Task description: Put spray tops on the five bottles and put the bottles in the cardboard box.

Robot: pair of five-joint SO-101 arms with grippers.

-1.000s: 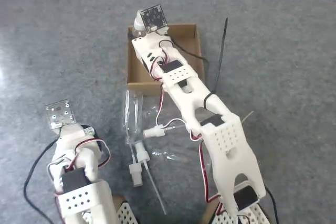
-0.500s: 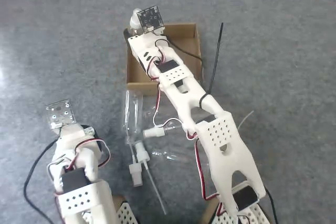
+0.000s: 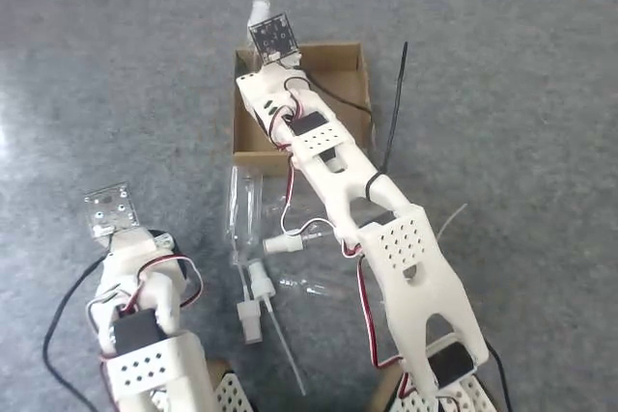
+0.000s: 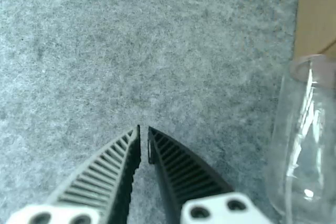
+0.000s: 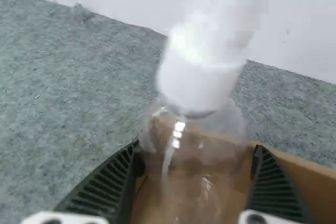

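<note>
Currently right gripper (image 5: 194, 167) releases the clear plastic bottle (image 5: 190, 145) over the brown cardboard box (image 3: 359, 76) far-left corner (light, slick, crushable); left gripper (image 4: 143, 129) closed, empty.

The table (image 3: 116, 94) is covered in speckled grey, and the cardboard box (image 3: 333, 47) is plain brown. The bottle (image 5: 194, 177) is clear with a white spray top (image 5: 202, 72). The left gripper (image 4: 144, 128) is dark grey with a ribbed pattern.

Grey carpet (image 3: 116, 94) under cardboard box (image 3: 253, 158), bottles (image 3: 241, 205), spray tops (image 3: 261, 284)
</note>
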